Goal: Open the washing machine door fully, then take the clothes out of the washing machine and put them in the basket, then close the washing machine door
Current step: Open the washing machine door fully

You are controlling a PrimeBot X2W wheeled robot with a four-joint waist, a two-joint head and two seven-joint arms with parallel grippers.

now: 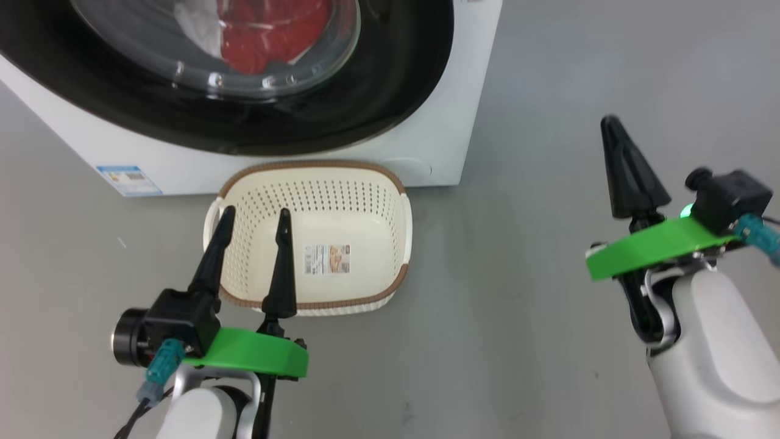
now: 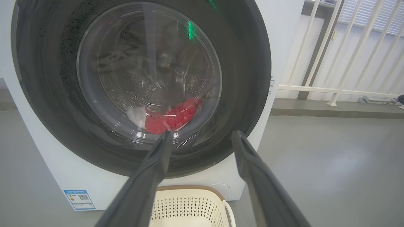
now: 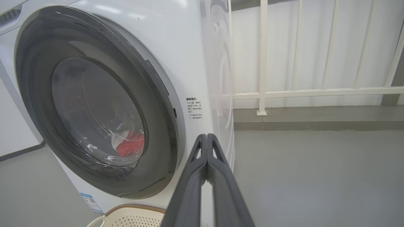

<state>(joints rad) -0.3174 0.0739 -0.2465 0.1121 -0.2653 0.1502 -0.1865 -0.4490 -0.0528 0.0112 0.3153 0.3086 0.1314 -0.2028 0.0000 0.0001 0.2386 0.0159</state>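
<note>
The white washing machine (image 1: 426, 140) stands at the top of the head view, its black-rimmed round door (image 1: 390, 91) flat against the front. Red and white clothes (image 1: 268, 30) lie behind the glass, low in the drum (image 2: 170, 118) (image 3: 129, 143). The cream basket (image 1: 378, 201) sits empty on the floor in front of the machine. My left gripper (image 1: 256, 213) hovers over the basket's near left side, open, nothing between its fingers (image 2: 202, 135). My right gripper (image 1: 609, 122) is off to the machine's right, fingers pressed together with nothing in them (image 3: 206, 137).
Grey floor (image 1: 518, 274) spreads around the machine and basket. A white railing (image 3: 262, 56) and a raised kerb (image 3: 315, 121) run behind and to the right of the machine. A blue label (image 1: 129, 180) marks the machine's lower left front.
</note>
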